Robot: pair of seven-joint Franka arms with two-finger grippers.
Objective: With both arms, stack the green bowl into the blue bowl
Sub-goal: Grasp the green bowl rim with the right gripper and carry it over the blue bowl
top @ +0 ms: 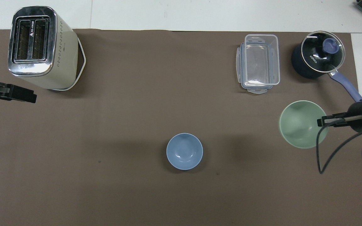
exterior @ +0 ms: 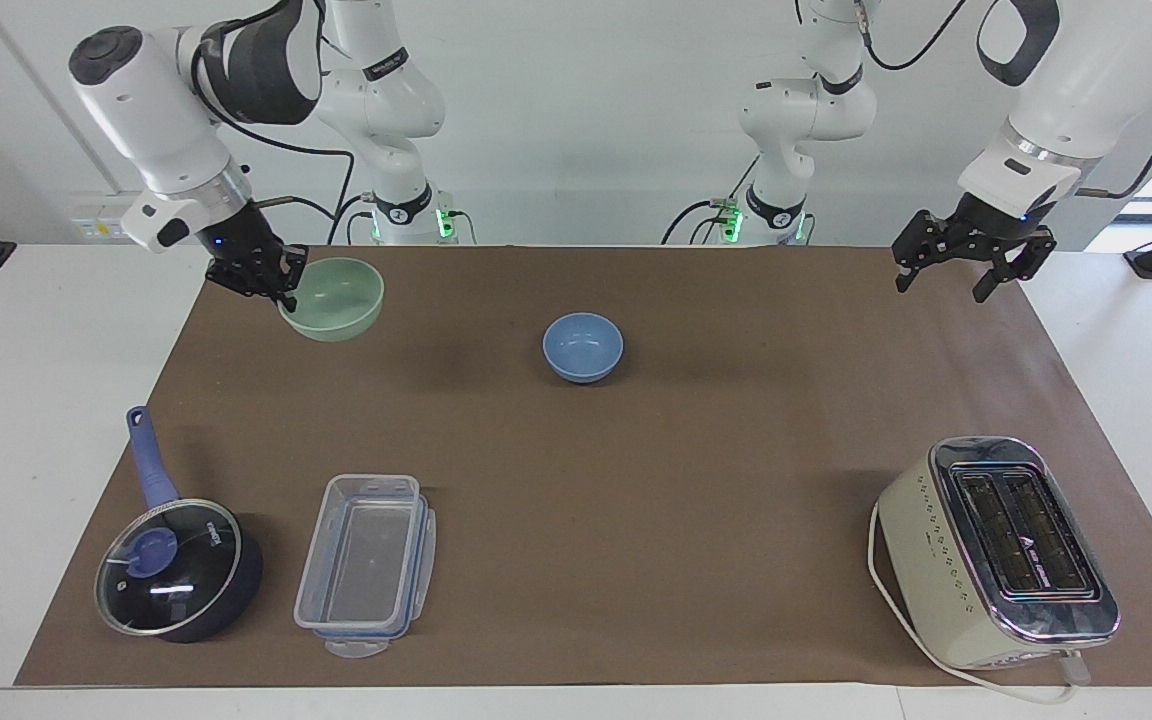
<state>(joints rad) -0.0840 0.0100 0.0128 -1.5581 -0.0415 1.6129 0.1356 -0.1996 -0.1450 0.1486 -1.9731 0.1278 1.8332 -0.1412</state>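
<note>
The pale green bowl (exterior: 333, 299) (top: 301, 123) hangs in the air above the brown mat at the right arm's end of the table. My right gripper (exterior: 283, 289) (top: 323, 121) is shut on its rim, at the side toward that end. The blue bowl (exterior: 583, 346) (top: 184, 151) stands upright and empty on the mat near the middle of the table. My left gripper (exterior: 963, 268) (top: 24, 95) waits open and empty in the air over the mat's edge at the left arm's end.
A cream toaster (exterior: 998, 550) (top: 41, 47) stands at the left arm's end, farther from the robots. A clear plastic container (exterior: 366, 562) (top: 258, 62) and a dark blue lidded saucepan (exterior: 176, 565) (top: 318, 56) sit at the right arm's end, farther out than the bowls.
</note>
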